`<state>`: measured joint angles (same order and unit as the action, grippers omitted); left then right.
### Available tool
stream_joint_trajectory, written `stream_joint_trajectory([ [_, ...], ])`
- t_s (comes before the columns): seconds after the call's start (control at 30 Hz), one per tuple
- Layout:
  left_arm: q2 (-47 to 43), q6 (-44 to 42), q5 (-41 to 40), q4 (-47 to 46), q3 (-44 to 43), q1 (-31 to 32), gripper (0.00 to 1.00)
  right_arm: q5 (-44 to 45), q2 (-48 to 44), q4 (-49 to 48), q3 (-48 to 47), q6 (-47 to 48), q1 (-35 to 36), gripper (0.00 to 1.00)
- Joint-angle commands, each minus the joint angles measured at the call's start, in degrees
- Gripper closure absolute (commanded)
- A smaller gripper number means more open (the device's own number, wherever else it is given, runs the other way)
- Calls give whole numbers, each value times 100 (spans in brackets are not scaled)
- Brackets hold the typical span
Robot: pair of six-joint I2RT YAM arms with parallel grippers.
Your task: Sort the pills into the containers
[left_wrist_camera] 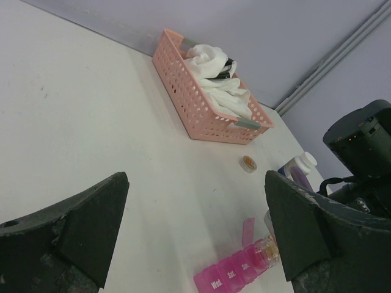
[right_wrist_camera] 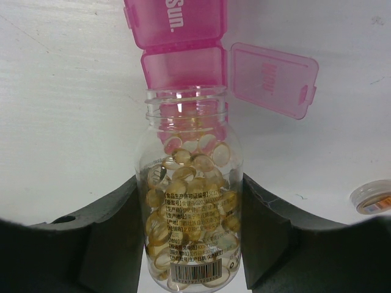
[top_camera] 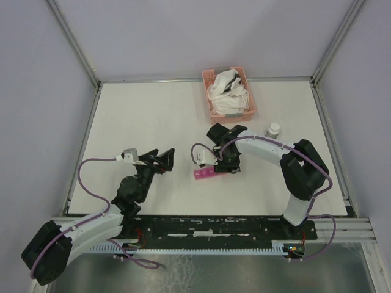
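Observation:
My right gripper (right_wrist_camera: 190, 180) is shut on a clear round jar (right_wrist_camera: 190, 207), its dark fingers (right_wrist_camera: 116, 226) pressed to both sides. The jar is uncapped and full of amber pills (right_wrist_camera: 186, 189). Its mouth lies tipped toward the end compartment of the magenta-pink containers (right_wrist_camera: 183, 61), whose lid (right_wrist_camera: 275, 79) is flipped open. From above, the right gripper (top_camera: 215, 160) sits at the containers (top_camera: 205, 174) near the table's middle. My left gripper (top_camera: 164, 160) stands open and holds nothing, a little to their left. The left wrist view shows the containers (left_wrist_camera: 235, 271) and the jar (left_wrist_camera: 267, 249) ahead of the left gripper (left_wrist_camera: 197, 180).
A pink lattice basket (top_camera: 235, 116) with white cloth stands at the back, also in the left wrist view as the basket (left_wrist_camera: 183, 91). A white-capped bottle (top_camera: 273, 129) is just behind the right arm. The jar's loose cap (right_wrist_camera: 372, 198) lies on the table.

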<state>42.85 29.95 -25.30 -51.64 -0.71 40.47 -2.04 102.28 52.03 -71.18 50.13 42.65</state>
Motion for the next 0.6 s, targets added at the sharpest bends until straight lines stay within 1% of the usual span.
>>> stream_joint_trajectory([
  [0.0,-22,230,-10,-349,71,-30,1,220,44,61,-245,-100,48,99],
  [0.57,-29,239,-2,-356,80,-39,1,386,73,97,-315,-108,139,99],
])
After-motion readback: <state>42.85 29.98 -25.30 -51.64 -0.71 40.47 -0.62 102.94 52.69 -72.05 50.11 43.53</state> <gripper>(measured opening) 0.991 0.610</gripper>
